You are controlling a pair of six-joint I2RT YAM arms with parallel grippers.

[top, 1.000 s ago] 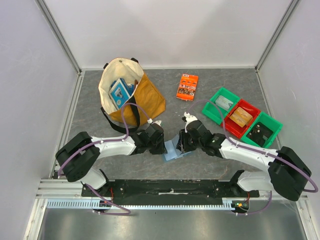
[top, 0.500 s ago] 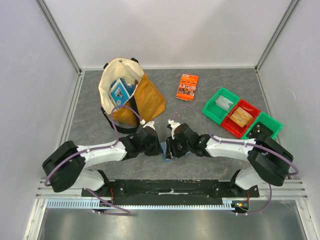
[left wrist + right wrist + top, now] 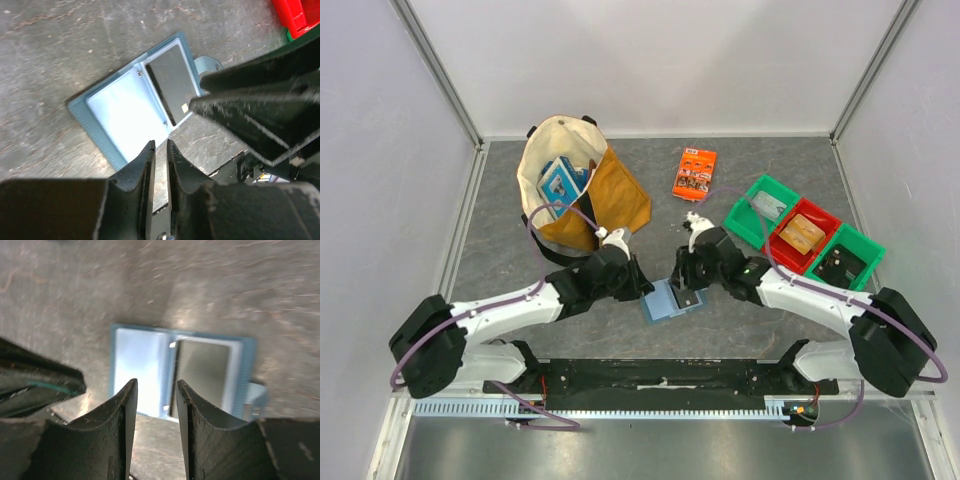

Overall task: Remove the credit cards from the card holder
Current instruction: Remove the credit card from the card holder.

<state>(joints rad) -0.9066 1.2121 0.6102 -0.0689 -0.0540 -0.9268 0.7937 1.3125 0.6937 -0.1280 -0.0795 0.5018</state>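
Open holder (image 3: pixel 125 107) light, soft, likely slides when tugged. Dark card (image 3: pixel 172 85) thin, stiff, slick: pinch exposed edge. Both empty: left gripper (image 3: pixel 160 150) barely parted, right gripper (image 3: pixel 155 390) half open.

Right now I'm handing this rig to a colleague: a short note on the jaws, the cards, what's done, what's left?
Left gripper: jaws barely apart, empty, by the card holder edge.
Right gripper: jaws open, empty, over it.
The card holder lies open flat on the table, dark card in one pocket; the other pocket is too glary to read.
Done: holder open. Left: pull out the dark card, check the other pocket.
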